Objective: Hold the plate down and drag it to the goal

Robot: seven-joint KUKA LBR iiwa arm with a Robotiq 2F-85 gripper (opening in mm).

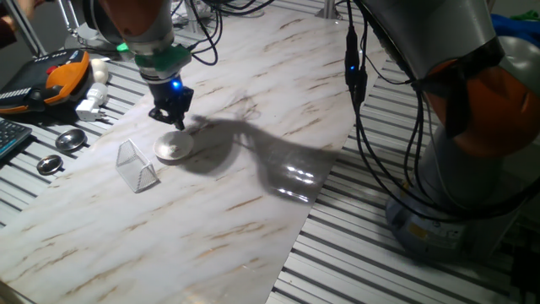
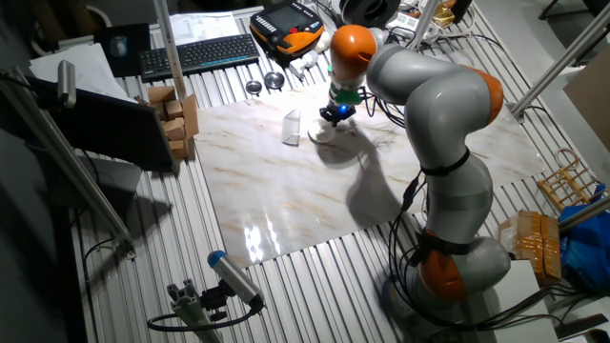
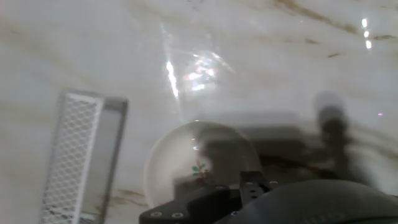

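Gripper (image 1: 175, 123) hangs just over far rim of small round white plate (image 1: 174, 149) w/ red centre mark | jaws: shut, empty | clear plastic wedge goal (image 1: 136, 165) just beside plate, opposite side → drag runs gripper-to-goal.

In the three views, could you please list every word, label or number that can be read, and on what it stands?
None can be read.
Small white round plate: a reddish-green centre mark, a picture rather than lettering.
Black keyboard: keys too small to read.
Orange-and-black handheld pendant: screen and buttons too blurred.
Clear plastic wedge frame: only a mesh pattern in the hand view.
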